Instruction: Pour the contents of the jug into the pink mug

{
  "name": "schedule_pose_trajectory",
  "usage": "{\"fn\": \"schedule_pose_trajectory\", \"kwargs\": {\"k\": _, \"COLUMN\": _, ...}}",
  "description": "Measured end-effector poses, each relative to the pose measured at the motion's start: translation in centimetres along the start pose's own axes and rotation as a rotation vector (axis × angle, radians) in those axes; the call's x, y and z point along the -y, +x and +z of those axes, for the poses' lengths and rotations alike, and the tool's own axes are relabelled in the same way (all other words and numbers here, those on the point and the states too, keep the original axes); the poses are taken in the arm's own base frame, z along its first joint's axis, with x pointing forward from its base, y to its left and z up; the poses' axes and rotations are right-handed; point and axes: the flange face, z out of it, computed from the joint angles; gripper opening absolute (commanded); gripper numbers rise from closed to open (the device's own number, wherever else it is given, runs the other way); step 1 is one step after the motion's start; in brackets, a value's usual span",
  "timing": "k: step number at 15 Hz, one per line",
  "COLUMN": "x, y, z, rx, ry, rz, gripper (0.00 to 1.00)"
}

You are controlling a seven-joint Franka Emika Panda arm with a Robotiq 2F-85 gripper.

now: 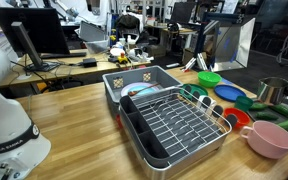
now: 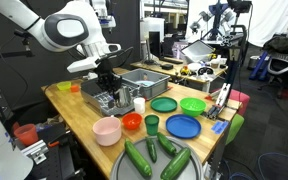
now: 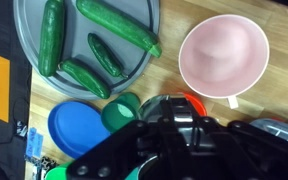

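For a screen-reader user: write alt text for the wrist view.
From above, a pale pink mug sits on a wooden table beside a gray tray holding four cucumbers; a blue plate and green cup lie nearer the dark end effector.

In the wrist view the jaws are a dark blur, their gap unreadable. They hide most of the red bowl and part of the green cup. To their right, the frame edge cuts off the gray dish rack. Beyond them, the top edge crops the tray.
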Motion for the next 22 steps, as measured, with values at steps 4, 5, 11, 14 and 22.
{"fn": "schedule_pose_trajectory", "kwargs": {"k": 4, "x": 0.4, "y": -1.2, "z": -0.9, "rx": 0.097, "ry": -0.026, "rz": -0.099, "gripper": 0.04}}
{"fn": "schedule_pose_trajectory", "kwargs": {"k": 5, "x": 0.5, "y": -1.4, "z": -1.2, "rx": 0.113, "ry": -0.031, "rz": -0.126, "gripper": 0.04}}
{"fn": "schedule_pose_trajectory", "kwargs": {"k": 11, "x": 1.3, "y": -1.6, "z": -1.7, "rx": 0.159, "ry": -0.029, "rz": -0.329, "gripper": 0.04}}
{"fn": "schedule_pose_trajectory", "kwargs": {"k": 14, "x": 1.0, "y": -2.5, "z": -1.1, "rx": 0.206, "ry": -0.017, "rz": -0.377, "gripper": 0.16}}
{"fn": "schedule_pose_trajectory", "kwargs": {"k": 22, "x": 1.1, "y": -2.4, "z": -1.0, "rx": 0.208, "ry": -0.016, "rz": -0.381, "gripper": 0.04}}
